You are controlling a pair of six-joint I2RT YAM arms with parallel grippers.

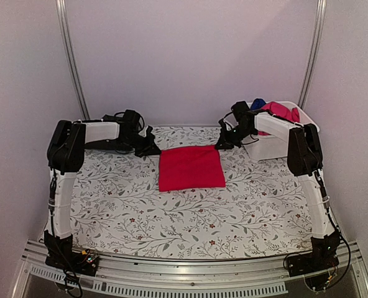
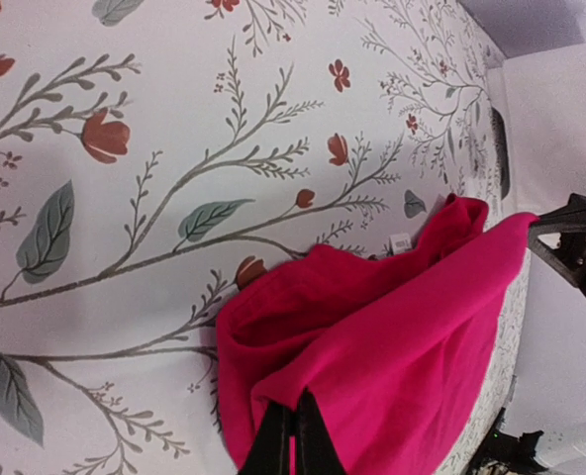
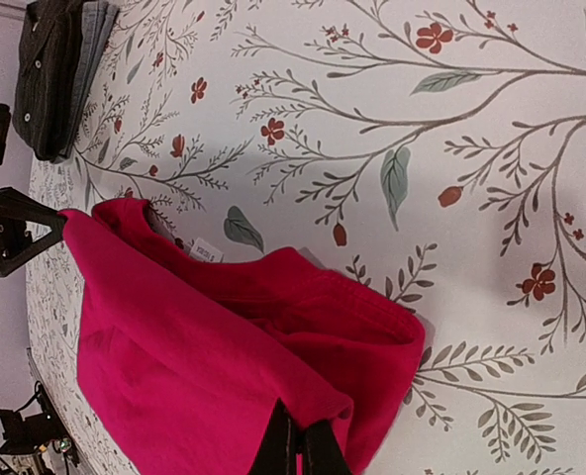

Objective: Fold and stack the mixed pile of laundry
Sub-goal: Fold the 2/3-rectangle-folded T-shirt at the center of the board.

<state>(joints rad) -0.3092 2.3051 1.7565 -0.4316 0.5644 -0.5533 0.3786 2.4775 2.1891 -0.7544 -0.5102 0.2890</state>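
With the tee [image 1: 190, 169] lying just left of the tub [image 1: 272, 149], we hold its far corners, left gripper [image 1: 151, 148] and right gripper [image 1: 224, 144] each pinched tight on cloth, and should carry both level and together so the fold lands square.

No writing can be read anywhere, because the small white label [image 3: 206, 251] on the red tee [image 3: 204, 386] is too blurred.

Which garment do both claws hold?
The red tee, on the floral cloth; the pink garment and the blue garment lie in the white tub.
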